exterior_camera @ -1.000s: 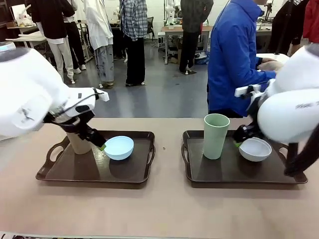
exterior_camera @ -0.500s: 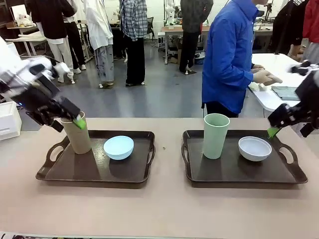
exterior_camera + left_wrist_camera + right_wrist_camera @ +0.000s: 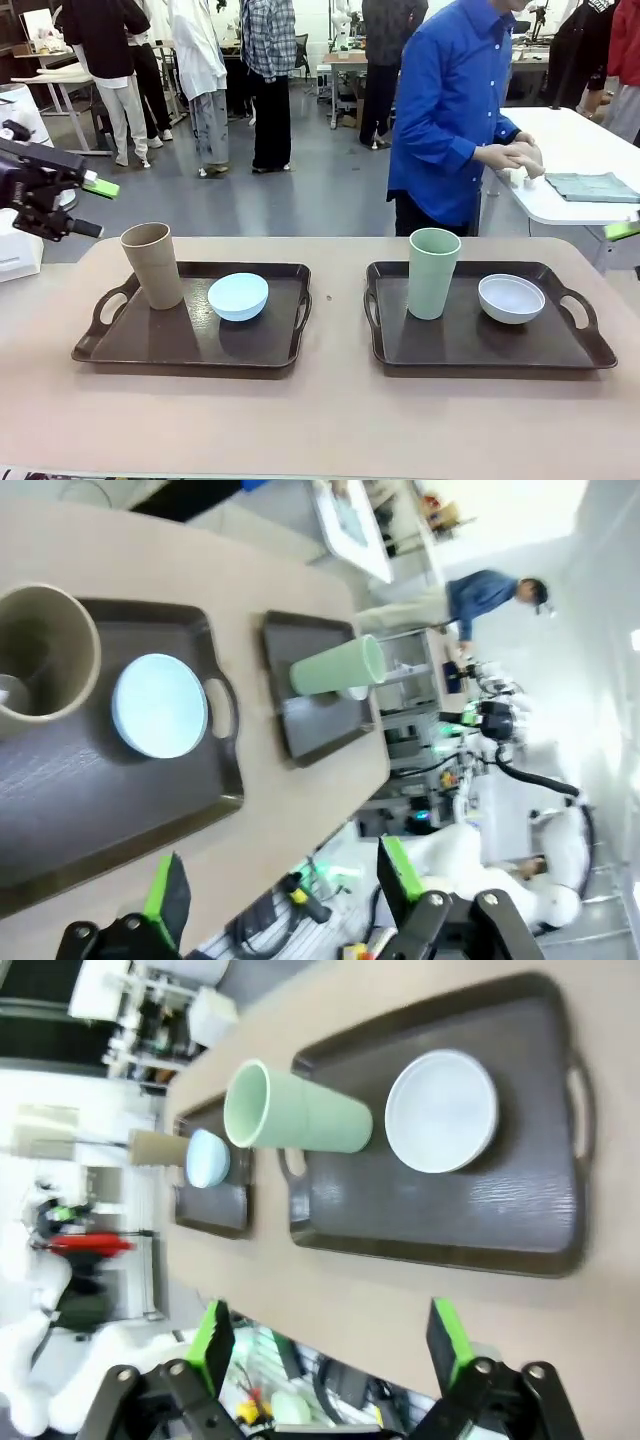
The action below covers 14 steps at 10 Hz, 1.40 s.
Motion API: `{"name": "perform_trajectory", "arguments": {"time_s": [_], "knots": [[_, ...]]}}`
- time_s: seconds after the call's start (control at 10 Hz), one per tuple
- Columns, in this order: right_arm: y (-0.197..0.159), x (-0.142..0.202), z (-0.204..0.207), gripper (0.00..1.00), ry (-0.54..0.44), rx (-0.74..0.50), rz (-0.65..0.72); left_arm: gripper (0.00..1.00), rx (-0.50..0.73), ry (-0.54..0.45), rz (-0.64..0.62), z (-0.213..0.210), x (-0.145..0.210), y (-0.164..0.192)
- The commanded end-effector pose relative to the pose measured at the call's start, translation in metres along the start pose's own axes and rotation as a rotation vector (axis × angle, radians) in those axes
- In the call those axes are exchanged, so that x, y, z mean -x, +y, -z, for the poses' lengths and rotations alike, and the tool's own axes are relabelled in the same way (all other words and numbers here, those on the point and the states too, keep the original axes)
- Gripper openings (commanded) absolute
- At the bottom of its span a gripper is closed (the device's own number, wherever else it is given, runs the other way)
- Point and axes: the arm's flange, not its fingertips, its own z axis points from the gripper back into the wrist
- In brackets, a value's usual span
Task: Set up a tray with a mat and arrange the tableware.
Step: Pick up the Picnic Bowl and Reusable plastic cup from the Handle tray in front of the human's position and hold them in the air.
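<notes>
Front view — tan tumbler (image 3: 152, 265) 9 o'clock of blue bowl (image 3: 238, 296); green tumbler (image 3: 433, 272) 9 o'clock of white bowl (image 3: 511, 298); left gripper (image 3: 280, 875), right gripper (image 3: 330, 1335) — jaws apart, empty.

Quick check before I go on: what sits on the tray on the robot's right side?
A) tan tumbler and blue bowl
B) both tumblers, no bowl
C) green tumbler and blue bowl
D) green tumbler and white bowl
D: the green tumbler stands upright beside the white bowl on the right tray, while the tan tumbler and blue bowl are on the left tray.
</notes>
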Motion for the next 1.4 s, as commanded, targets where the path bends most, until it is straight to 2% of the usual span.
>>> {"name": "perform_trajectory", "arguments": {"time_s": [0.0, 0.2, 0.4, 0.5, 0.6, 1.1, 1.2, 1.3], "knots": [[-0.036, 0.011, -0.007, 1.0, -0.017, -0.121, 0.076, 1.0, 0.096, -0.027, -0.05, -0.021, 0.012, 0.026], [-0.066, 0.015, -0.039, 1.0, -0.05, -0.173, 0.119, 1.0, 0.061, 0.002, -0.102, -0.05, 0.028, 0.053], [-0.082, 0.025, -0.068, 1.0, -0.048, -0.159, 0.102, 1.0, 0.018, 0.06, -0.142, -0.066, 0.039, 0.072], [-0.079, 0.026, -0.072, 1.0, -0.053, -0.131, 0.099, 1.0, -0.017, 0.069, -0.147, -0.059, 0.04, 0.069], [-0.074, 0.023, -0.07, 1.0, -0.109, -0.116, 0.116, 1.0, -0.067, 0.048, -0.153, -0.053, 0.035, 0.064], [-0.067, 0.018, -0.052, 1.0, -0.094, -0.06, 0.14, 1.0, -0.213, 0.027, -0.182, -0.049, 0.025, 0.057], [-0.064, 0.014, -0.065, 1.0, -0.085, -0.077, 0.116, 1.0, -0.241, 0.024, -0.155, -0.053, 0.027, 0.055], [-0.064, 0.014, -0.065, 1.0, -0.085, -0.077, 0.116, 1.0, -0.157, 0.027, -0.162, -0.047, 0.023, 0.06]]}}
